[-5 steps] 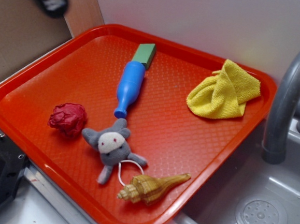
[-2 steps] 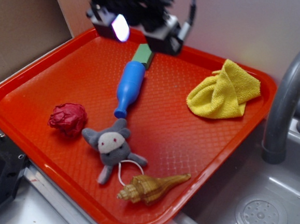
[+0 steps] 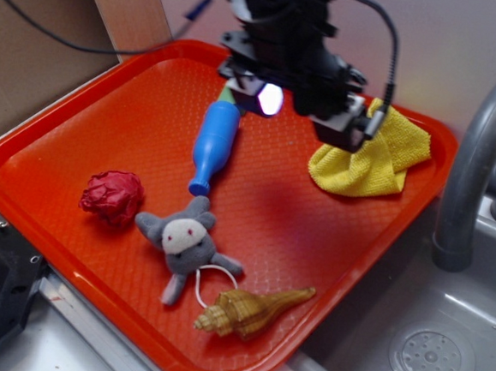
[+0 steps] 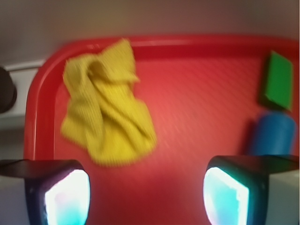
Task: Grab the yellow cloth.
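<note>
The yellow cloth [image 3: 370, 161] lies crumpled in the far right corner of the red tray [image 3: 80, 129], close to the rim beside the grey faucet [image 3: 473, 169]. In the wrist view the yellow cloth [image 4: 105, 101] sits ahead and left of centre, closer to the left fingertip [image 4: 61, 194] than to the right one, with nothing between them. The gripper [image 3: 310, 104] hangs above the tray just left of the cloth, its dark body overlapping the cloth's near edge in the exterior view. Its fingers are spread wide, holding nothing. The arm comes in from the top of the exterior view, pointing down, with a cable looping beside it. A blue bottle [image 3: 212, 144] and a green block [image 4: 277, 79] lie to the gripper's other side. No legible writing shows.
</note>
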Action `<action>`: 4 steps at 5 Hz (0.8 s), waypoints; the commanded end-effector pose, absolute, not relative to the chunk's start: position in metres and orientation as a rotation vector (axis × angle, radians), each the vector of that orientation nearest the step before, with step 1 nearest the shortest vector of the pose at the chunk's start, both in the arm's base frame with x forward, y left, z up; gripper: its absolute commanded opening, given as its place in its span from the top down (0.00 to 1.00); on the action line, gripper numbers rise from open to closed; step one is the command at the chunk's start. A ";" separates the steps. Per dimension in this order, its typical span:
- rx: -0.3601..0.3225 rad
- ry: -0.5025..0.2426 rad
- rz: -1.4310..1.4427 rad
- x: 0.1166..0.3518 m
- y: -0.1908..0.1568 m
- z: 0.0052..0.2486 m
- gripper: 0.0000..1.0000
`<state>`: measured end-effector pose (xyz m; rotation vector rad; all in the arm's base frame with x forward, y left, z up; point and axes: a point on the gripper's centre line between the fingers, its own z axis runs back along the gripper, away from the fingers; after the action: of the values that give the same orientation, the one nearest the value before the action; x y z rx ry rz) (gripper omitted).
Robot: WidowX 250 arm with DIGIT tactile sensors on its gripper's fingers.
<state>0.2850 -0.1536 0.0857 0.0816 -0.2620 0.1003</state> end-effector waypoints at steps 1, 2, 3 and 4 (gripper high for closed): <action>0.037 -0.339 0.067 0.337 -0.181 0.078 0.00; 0.040 -0.314 0.052 0.349 -0.185 0.056 0.00; 0.006 -0.281 0.006 0.338 -0.175 0.041 1.00; 0.016 -0.249 -0.021 0.305 -0.155 0.062 1.00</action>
<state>0.2946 -0.1573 0.0384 0.0493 -0.1829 -0.0179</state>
